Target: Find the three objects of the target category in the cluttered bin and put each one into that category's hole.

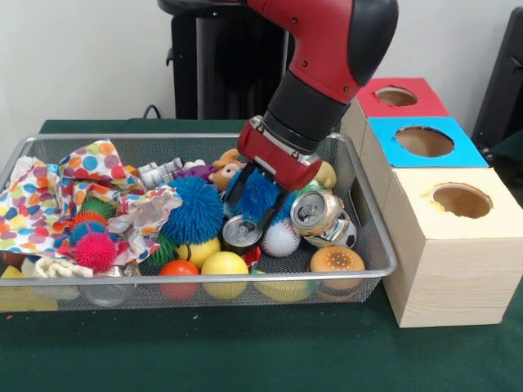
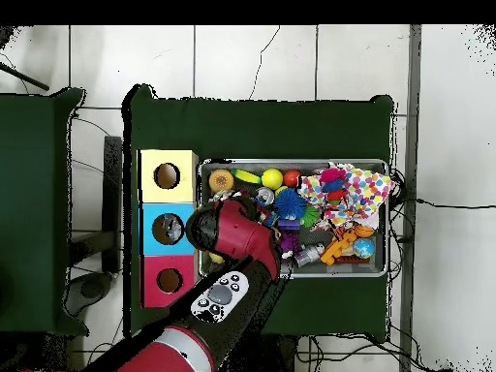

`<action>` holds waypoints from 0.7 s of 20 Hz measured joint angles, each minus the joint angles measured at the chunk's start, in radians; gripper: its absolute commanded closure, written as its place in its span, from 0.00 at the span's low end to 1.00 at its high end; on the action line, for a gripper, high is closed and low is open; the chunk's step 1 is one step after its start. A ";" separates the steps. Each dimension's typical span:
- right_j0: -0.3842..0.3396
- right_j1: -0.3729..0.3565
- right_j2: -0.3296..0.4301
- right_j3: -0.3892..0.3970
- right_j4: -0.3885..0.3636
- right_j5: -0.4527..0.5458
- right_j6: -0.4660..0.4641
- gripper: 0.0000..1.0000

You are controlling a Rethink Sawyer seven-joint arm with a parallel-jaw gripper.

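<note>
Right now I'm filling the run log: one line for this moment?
gripper: open, over blue spiky ball | soda can: below | bin: cluttered

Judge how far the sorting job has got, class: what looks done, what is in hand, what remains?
Done: unclear; the holes' insides are hidden. In hand: the gripper is open, fingers straddling a blue spiky ball in the wire bin. Left: lifting it and carrying it to a box.

Arm: red and black robot arm [image 1: 327, 73] descends from top centre.
Gripper: black gripper [image 1: 255, 204], fingers spread, over a blue spiky ball [image 1: 258, 196].
Bin: wire mesh bin [image 1: 372, 245], centre-left, cluttered.
Boxes: 3 at right, wooden box with yellow top [image 1: 445, 278] nearest.
</note>
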 measured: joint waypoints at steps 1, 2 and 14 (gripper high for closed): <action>0.001 0.004 0.000 0.000 0.000 -0.007 0.000 0.00; 0.001 0.008 0.000 0.000 0.000 -0.014 0.000 0.00; 0.061 -0.003 -0.009 0.000 0.000 0.088 0.000 0.00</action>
